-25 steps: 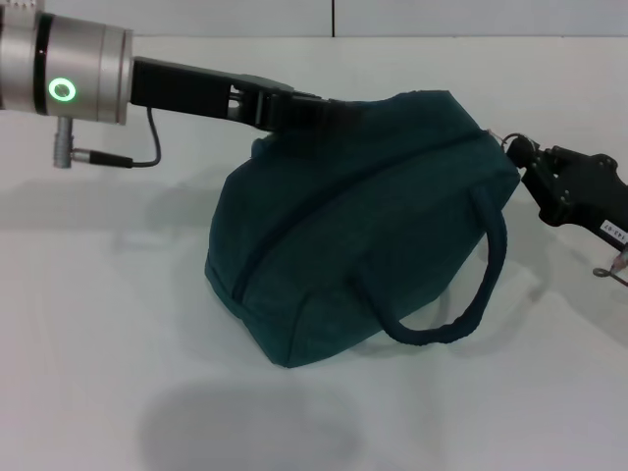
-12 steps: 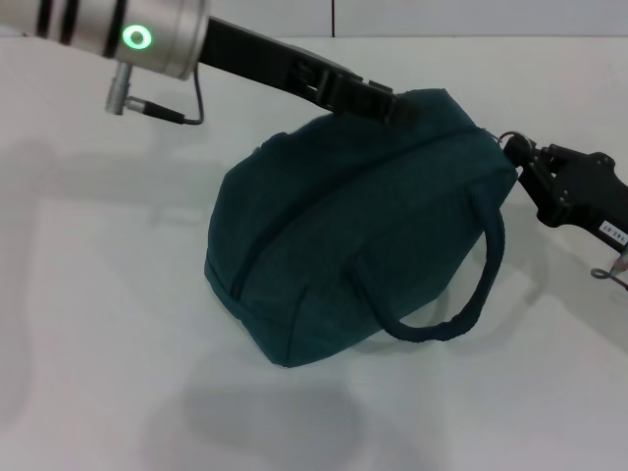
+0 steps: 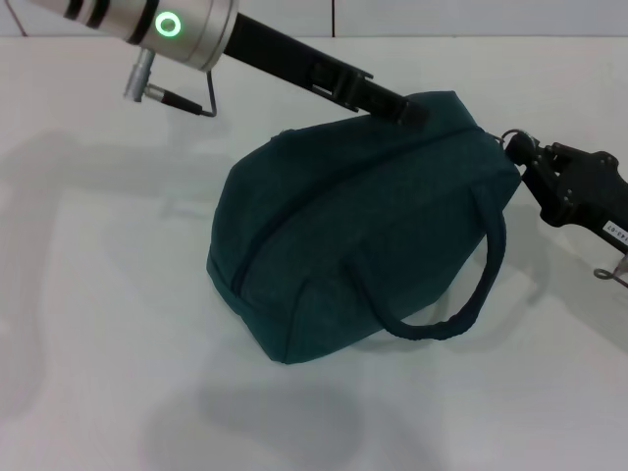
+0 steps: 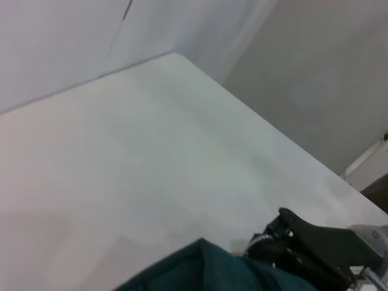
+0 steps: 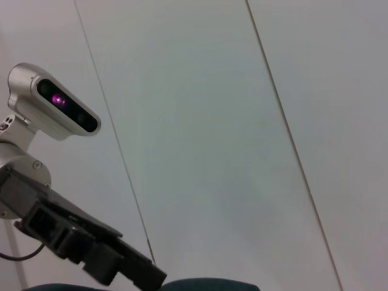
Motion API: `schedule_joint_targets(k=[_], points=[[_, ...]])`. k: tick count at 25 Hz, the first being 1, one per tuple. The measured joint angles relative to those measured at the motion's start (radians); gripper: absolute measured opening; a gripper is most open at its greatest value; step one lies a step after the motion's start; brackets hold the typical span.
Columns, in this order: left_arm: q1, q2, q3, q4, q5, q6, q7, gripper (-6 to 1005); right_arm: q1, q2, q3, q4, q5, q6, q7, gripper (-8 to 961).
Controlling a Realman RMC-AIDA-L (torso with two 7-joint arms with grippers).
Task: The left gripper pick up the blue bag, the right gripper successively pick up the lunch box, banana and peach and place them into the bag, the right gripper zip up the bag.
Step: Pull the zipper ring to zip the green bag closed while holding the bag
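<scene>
The blue bag [image 3: 363,235] lies tilted on the white table, closed along its top, with one loop handle [image 3: 471,294] hanging at the front. My left gripper [image 3: 407,110] reaches in from the upper left and touches the bag's far top edge. At the bag's right end, my right gripper [image 3: 515,147] is shut on the zipper's metal ring pull. The left wrist view shows a corner of the bag [image 4: 200,270] and the right gripper [image 4: 297,239] beyond it. In the right wrist view the left gripper [image 5: 148,276] sits just above the bag [image 5: 206,285]. The lunch box, banana and peach are out of view.
White table [image 3: 98,324] surrounds the bag on all sides. A wall runs along the table's far edge [image 3: 491,36]. A cable and plug [image 3: 162,93] hang from the left wrist. The left wrist camera [image 5: 54,109] shows in the right wrist view.
The left arm has swung up and to the right, and its gripper has slid rightward along the bag's top. The bag and the right gripper have stayed put.
</scene>
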Motion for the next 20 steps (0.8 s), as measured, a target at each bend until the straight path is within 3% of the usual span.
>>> schedule_joint_targets(k=[4,6,20], points=[[0.008,0.000,-0.005,0.039,-0.028,-0.003,0.012,667,-0.002,-0.001,0.003,0.000,0.001,-0.006,0.000,58],[0.009,0.000,-0.004,0.044,-0.034,-0.006,0.019,515,-0.003,-0.002,0.004,0.000,0.001,-0.006,0.000,58],[-0.040,-0.019,0.103,0.042,0.093,-0.080,-0.027,506,-0.007,0.000,0.003,-0.001,0.002,-0.009,0.000,60]])
